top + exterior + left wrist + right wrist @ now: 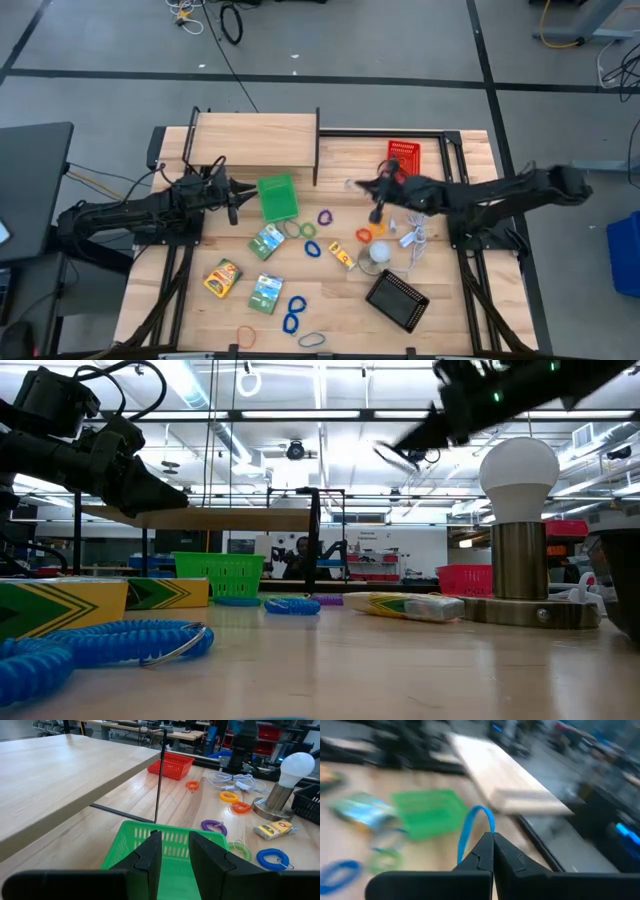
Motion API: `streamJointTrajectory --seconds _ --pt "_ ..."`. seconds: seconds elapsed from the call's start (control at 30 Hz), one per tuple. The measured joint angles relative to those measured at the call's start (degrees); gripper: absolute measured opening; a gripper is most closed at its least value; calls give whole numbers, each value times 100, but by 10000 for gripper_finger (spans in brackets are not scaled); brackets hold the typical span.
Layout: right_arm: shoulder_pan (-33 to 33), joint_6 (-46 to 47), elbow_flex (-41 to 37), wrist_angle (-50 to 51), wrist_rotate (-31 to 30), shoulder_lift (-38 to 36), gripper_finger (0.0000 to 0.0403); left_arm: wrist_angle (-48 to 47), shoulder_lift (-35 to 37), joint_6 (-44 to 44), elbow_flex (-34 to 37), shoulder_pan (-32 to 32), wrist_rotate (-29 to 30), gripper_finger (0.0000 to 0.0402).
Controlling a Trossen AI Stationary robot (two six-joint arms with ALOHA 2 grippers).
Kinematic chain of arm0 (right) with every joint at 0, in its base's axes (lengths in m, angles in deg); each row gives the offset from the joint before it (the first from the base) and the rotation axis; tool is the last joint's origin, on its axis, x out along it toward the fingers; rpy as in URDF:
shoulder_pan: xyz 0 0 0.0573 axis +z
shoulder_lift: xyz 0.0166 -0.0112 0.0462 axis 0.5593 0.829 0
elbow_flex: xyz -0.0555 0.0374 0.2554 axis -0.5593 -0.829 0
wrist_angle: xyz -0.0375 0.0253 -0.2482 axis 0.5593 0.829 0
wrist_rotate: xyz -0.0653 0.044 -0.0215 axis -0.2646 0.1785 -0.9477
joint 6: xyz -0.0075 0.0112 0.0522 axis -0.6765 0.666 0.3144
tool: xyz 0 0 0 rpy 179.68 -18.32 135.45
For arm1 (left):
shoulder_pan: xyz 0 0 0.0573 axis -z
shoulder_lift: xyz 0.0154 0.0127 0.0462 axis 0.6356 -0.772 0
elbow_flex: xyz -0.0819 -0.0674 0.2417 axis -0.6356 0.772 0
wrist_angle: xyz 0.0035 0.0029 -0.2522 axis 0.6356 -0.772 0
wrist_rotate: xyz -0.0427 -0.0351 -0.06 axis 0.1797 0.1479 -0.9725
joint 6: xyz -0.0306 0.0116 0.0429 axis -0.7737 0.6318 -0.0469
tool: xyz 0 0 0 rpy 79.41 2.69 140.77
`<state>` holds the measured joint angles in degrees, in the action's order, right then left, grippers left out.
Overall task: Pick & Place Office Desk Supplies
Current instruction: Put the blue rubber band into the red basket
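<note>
Coloured loops lie flat on the wooden table: purple (324, 217), green (307, 230), blue (312, 249), orange (363, 235), and more blue ones (294, 311) near the front. Printed packets (267, 241) (223, 278) (267, 293) and a small yellow piece (342, 256) lie among them. My right gripper (368, 190) hangs above the table near the red basket (404, 158), shut on a blue loop (475, 827). My left gripper (175, 855) stands open just left of the green basket (278, 197), with nothing between its fingers. My right gripper pinches one stretch of the blue loop's ring (487, 831) between its two shut fingertips. The rest of the loop curves out past the fingertips. The loop is lifted clear of the table. The fingers point roughly level toward the table's left side.
A raised wooden shelf (255, 140) on thin black posts spans the far left. A white bulb-shaped lamp (378, 252) with a white cord (415, 235) stands right of centre, and a black basket (397, 300) sits at the front right.
</note>
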<state>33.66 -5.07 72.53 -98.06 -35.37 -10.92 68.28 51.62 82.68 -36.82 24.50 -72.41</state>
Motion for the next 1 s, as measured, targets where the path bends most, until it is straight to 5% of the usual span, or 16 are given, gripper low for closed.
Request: streamJointTrajectory --seconds 0.5,1.0 --pt "-2349 1658 -1043 1114 -595 -434 0 4 0 2 0 0 0 104" --pt "-3251 2284 -1079 2508 -407 -432 8 4 0 2 0 -2 155 104"
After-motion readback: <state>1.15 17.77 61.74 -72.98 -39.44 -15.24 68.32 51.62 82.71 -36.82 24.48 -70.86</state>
